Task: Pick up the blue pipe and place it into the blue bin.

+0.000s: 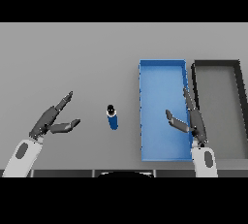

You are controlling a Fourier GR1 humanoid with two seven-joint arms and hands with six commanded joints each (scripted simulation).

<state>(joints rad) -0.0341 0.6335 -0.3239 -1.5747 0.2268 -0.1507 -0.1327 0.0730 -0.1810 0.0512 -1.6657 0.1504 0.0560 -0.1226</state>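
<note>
Here, the blue pipe [112, 118] stands upright near the grey table's [72, 53] front edge, just left of the blue bin [162, 72]. The left hand [54, 119] hovers spread beside it, apart; the right hand [190, 119], fingers straight, hangs over the bin's right wall, beside a dark grey bin [216, 63].
</note>
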